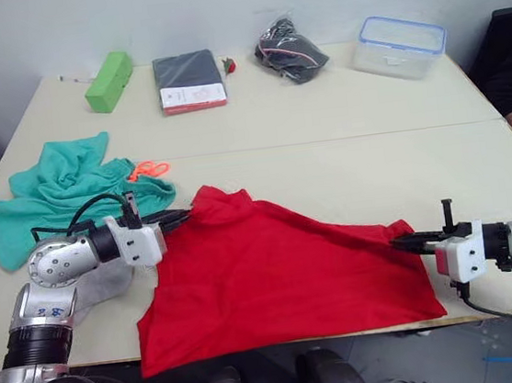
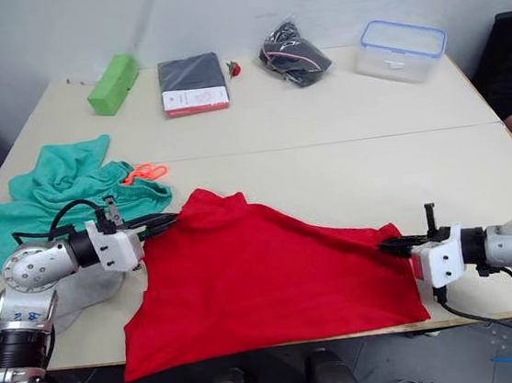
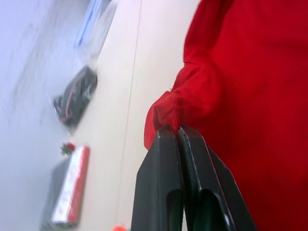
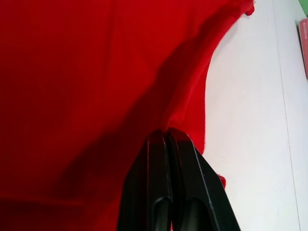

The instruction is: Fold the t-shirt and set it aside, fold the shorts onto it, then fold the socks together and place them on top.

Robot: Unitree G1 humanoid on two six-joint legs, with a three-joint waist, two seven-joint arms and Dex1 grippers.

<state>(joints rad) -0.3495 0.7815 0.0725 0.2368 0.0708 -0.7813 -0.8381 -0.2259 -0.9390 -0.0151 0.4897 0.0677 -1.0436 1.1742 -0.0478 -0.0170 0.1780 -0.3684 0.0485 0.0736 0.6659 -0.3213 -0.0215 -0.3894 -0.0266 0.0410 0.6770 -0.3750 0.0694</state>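
Left gripper (image 1: 178, 217) & right gripper (image 1: 403, 243) both pinch t-shirt (image 1: 275, 277) edges, stretched over table (image 1: 339, 108).

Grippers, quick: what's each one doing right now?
Left gripper: closed on the t-shirt.
Right gripper: closed on the t-shirt's opposite edge.

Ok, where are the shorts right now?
The shorts lie crumpled on the table's left side, just behind the left gripper, beside the t-shirt.

Lab-like room: plain tables (image 1: 339, 108), bare wall (image 1: 217, 11)
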